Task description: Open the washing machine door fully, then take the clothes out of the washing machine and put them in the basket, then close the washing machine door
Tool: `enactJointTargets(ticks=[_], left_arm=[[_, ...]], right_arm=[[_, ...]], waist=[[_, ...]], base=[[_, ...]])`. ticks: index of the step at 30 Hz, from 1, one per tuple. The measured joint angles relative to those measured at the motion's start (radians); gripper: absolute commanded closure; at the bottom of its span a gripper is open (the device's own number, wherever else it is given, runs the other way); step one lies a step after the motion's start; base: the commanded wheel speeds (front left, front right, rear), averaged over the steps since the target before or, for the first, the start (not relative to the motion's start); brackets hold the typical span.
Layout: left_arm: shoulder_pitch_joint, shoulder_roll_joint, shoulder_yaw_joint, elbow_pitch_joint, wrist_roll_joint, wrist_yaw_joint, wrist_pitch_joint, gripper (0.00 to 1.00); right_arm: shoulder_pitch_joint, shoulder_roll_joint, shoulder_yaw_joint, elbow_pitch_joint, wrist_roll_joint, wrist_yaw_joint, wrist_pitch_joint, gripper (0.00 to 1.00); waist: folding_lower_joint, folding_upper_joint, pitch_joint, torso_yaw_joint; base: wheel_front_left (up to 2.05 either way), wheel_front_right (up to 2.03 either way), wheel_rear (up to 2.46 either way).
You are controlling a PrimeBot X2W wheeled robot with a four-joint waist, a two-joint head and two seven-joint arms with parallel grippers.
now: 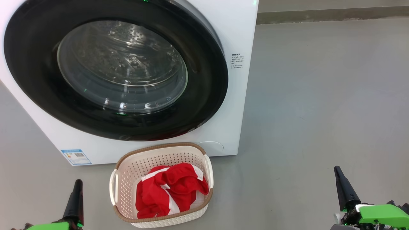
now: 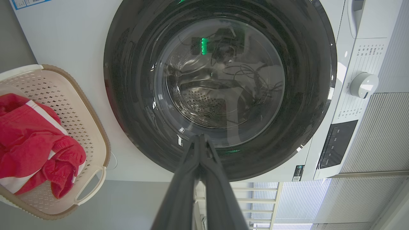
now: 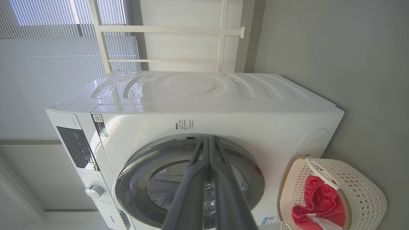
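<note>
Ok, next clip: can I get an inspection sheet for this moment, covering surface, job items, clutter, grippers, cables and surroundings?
Surface: smooth grey floor; the basket stands on it in front of the washing machine.
Job's things: door appears shut against the washing machine; no red shows through the glass. Red clothes lie inside the basket.
Clutter: nothing seen.
Grippers: left gripper and right gripper both shut, holding nothing, apart from the door and the basket.
Cables: nothing seen.
Surroundings: white blinds near the machine; a wall base runs along the far edge of the floor.
</note>
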Motion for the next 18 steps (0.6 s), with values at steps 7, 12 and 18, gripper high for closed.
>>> enactJointTargets(ticks=[7, 12, 18], left_arm=[[0.000, 0.000, 0.000, 0.000, 0.000, 0.000, 0.000, 1.00], [0.000, 0.000, 0.000, 0.000, 0.000, 0.000, 0.000, 1.00], [0.000, 0.000, 0.000, 0.000, 0.000, 0.000, 0.000, 1.00]], right_arm=[[0.000, 0.000, 0.000, 0.000, 0.000, 0.000, 0.000, 1.00], [0.000, 0.000, 0.000, 0.000, 0.000, 0.000, 0.000, 1.00], [0.000, 0.000, 0.000, 0.000, 0.000, 0.000, 0.000, 1.00]], waist=[[0.0000, 0.0000, 0.000, 0.000], [0.0000, 0.0000, 0.000, 0.000], [0.0000, 0.0000, 0.000, 0.000]], base=[[0.00, 0.00, 0.00], [0.00, 0.00, 0.00], [0.00, 0.00, 0.00]])
